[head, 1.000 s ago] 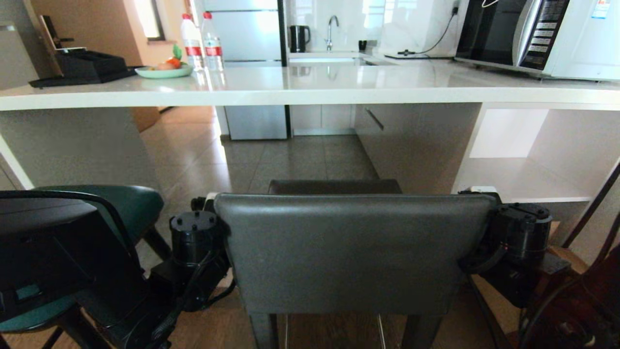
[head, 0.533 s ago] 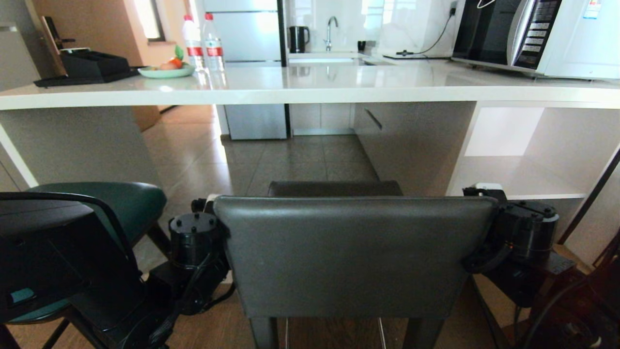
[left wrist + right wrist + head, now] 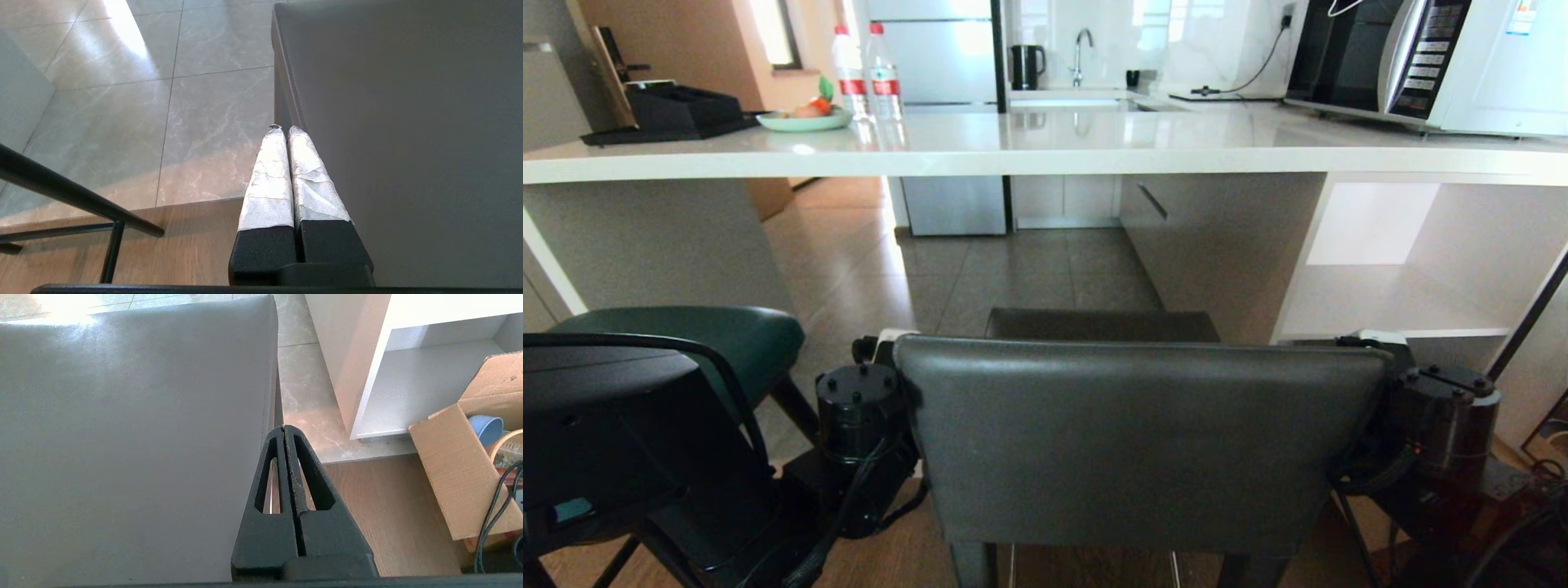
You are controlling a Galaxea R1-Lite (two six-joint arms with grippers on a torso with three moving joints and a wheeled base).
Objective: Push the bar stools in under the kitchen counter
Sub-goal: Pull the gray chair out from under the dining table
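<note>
Kitchen, tiled floor meeting wood plank underfoot. Kitchen counter: white stone slab, long axis running 9 to 3 o'clock across my head view; microwave at 1 o'clock on it, fruit plate and two water bottles at 11 o'clock.

Grey bar stool: dead centre at 6 o'clock, square back facing me, seat pointing toward 12 o'clock at the counter's open underside; seat front short of the slab edge.

Teal bar stool: at 8 o'clock, just beside the grey one, apart from it.

My left gripper: taped fingers pressed together, lying along the grey stool's left side.

My right gripper: fingers together, against the stool's right side. Cardboard box on the floor beyond.
</note>
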